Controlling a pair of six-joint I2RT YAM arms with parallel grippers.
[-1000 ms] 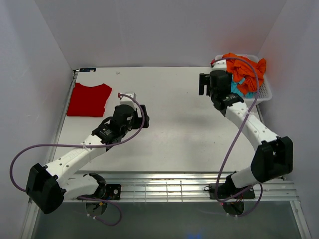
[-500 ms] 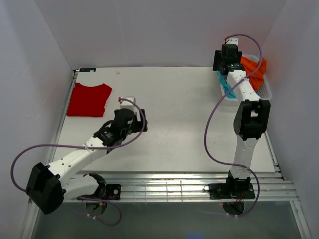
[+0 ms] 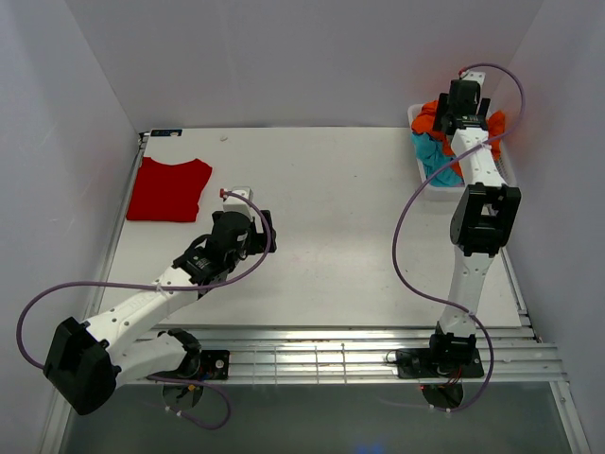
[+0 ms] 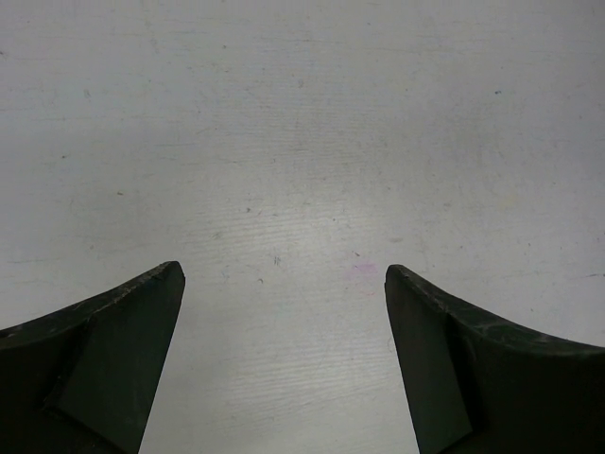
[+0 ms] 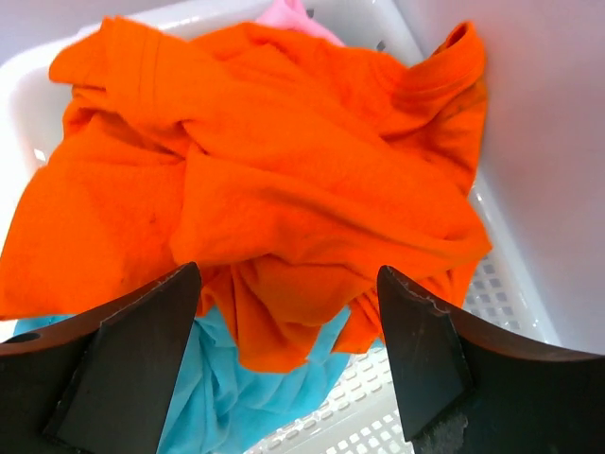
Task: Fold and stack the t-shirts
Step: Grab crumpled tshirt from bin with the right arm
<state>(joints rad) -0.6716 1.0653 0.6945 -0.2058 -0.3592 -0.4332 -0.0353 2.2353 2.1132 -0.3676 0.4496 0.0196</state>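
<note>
A folded deep red t-shirt (image 3: 169, 188) lies flat at the table's far left. A crumpled bright orange t-shirt (image 5: 274, 180) fills the white lattice basket (image 5: 492, 284), over a teal one (image 5: 213, 397); a bit of pink one (image 5: 288, 13) shows at the back. In the top view the orange (image 3: 493, 126) and teal (image 3: 435, 156) cloth show in the basket (image 3: 510, 175). My right gripper (image 5: 288, 274) is open and empty, just above the orange shirt. My left gripper (image 4: 284, 274) is open and empty above bare table, to the right of the red shirt.
White walls close the table at the back and both sides. The basket stands in the far right corner against the right wall. A small dark object (image 3: 165, 132) lies at the far left back edge. A metal rail (image 3: 312, 355) runs along the near edge.
My right arm has swung back and right, from the table beside the basket to above the orange shirt in it. My left arm has drawn slightly toward the near edge.
</note>
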